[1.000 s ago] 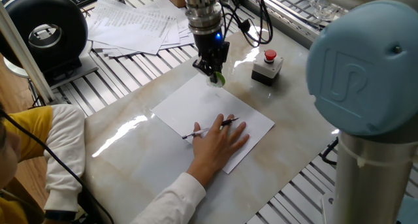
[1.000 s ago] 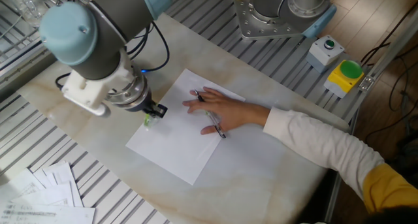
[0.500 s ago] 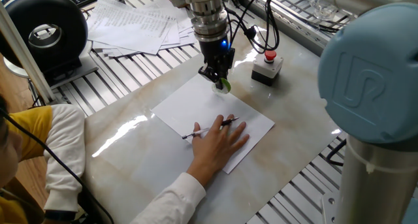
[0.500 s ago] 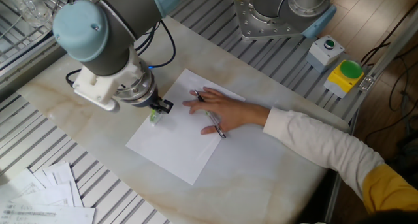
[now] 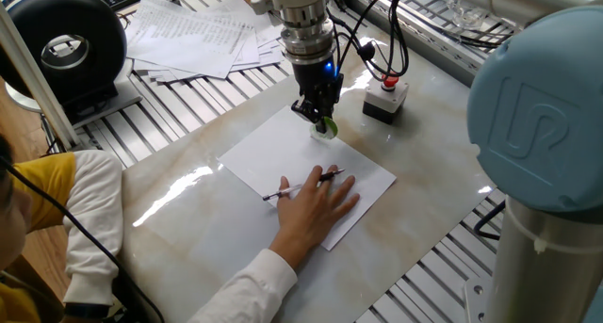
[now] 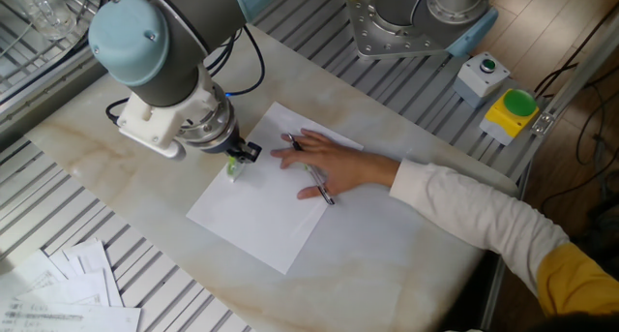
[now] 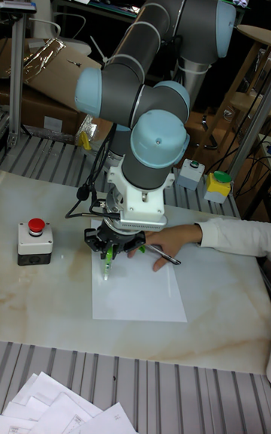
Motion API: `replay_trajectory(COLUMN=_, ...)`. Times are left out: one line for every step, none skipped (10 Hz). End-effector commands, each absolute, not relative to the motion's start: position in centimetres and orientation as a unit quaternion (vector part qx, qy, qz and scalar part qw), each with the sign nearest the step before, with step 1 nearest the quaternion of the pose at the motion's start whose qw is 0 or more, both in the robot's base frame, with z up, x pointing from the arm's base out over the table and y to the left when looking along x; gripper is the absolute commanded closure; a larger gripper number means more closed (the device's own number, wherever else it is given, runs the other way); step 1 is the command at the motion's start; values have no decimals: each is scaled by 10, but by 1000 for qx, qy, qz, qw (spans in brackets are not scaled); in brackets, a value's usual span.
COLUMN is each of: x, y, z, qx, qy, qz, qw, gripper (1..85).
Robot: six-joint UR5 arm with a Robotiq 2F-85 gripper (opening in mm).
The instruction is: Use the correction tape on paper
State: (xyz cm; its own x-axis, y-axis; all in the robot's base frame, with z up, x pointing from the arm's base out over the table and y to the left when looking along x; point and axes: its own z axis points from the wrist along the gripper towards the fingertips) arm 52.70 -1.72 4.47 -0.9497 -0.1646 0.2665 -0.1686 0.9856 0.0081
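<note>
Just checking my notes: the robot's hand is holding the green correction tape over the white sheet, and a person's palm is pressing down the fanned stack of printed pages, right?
One thing is off. The person's palm presses the paper, with a pen under the fingers, not the printed stack, which lies untouched. One fixed view shows it. The robot's hand does hold the correction tape over that sheet.

arm bent low, claw pointing down

the arm folds at its grey and blue joints and the wrist points straight down. the claw (image 5: pixel 319 116) (image 6: pixel 235 156) (image 7: pixel 111 248) is closed on a small green object, its tip very low.
</note>
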Motion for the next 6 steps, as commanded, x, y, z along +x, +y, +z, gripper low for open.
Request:
replay_trajectory(x=532, y=-15, z=43, qx=85, qy=-988, qz=5, qw=127, gripper=847)
replay_trajectory(x=533, y=-15, z=43, qx=84, qy=-988, qz=5, qw=126, gripper=847)
replay_trajectory(x=533, y=-14, z=42, qx=84, qy=-988, qz=5, qw=126, gripper=847)
replay_trajectory(x=533, y=-13, z=42, qx=83, qy=-989, qz=2, qw=126, gripper=847)
replay_trajectory(x=532, y=-12, z=41, qx=83, qy=-988, qz=2, qw=127, gripper=847)
replay_trajectory(x=532, y=-12, z=41, qx=83, qy=-988, qz=1, qw=127, gripper=847)
